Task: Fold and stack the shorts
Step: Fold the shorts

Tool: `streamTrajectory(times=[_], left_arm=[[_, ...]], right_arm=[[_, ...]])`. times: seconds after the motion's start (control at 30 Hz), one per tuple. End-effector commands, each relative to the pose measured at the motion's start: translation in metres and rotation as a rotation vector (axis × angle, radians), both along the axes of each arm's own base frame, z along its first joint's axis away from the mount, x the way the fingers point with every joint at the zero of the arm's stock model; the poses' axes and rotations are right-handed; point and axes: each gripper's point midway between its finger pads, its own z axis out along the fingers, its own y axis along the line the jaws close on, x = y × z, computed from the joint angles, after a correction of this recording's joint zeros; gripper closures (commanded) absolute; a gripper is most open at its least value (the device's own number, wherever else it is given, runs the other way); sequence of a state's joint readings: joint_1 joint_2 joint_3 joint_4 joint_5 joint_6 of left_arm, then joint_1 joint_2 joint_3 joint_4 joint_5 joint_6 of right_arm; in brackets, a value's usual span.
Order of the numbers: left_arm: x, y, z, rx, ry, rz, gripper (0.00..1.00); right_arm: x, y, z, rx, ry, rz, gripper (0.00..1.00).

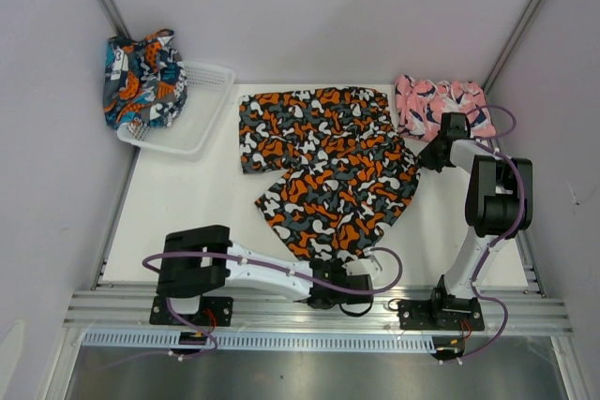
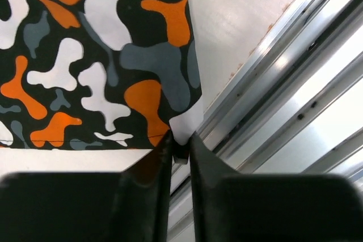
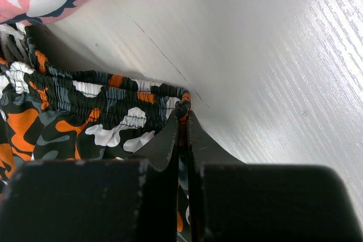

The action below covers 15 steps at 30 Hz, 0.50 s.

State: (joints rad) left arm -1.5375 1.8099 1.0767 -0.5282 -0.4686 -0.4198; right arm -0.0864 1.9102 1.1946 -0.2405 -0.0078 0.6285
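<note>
Fold step is getting going: black, orange-white blotched fabric shorts [image 1: 328,166] are lying mid-table, right gripper [image 3: 182,114] pinching the waistband corner tight, left gripper [image 2: 180,141] nearly closed on a hem corner. Next is probably lifting both together.

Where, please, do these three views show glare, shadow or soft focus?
Top external: even, soft light. Left wrist: glare on the aluminium rail; near black jaws blurred. Right wrist: shadow on the white table beside the black orange-white blotched shorts; jaws dark, soft.
</note>
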Motion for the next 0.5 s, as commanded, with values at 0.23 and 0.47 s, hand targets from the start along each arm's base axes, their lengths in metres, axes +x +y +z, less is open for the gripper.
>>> streamTrajectory(times=[0.23, 0.47], left_arm=[[-0.005, -0.018, 0.026, -0.112, 0.049, 0.002, 1.0], [-0.053, -0.02, 0.061, -0.223, 0.185, -0.089, 1.0]], right_arm=[[-0.01, -0.006, -0.013, -0.012, 0.045, -0.02, 1.0], [-0.057, -0.005, -0.014, -0.015, 0.186, -0.058, 1.0]])
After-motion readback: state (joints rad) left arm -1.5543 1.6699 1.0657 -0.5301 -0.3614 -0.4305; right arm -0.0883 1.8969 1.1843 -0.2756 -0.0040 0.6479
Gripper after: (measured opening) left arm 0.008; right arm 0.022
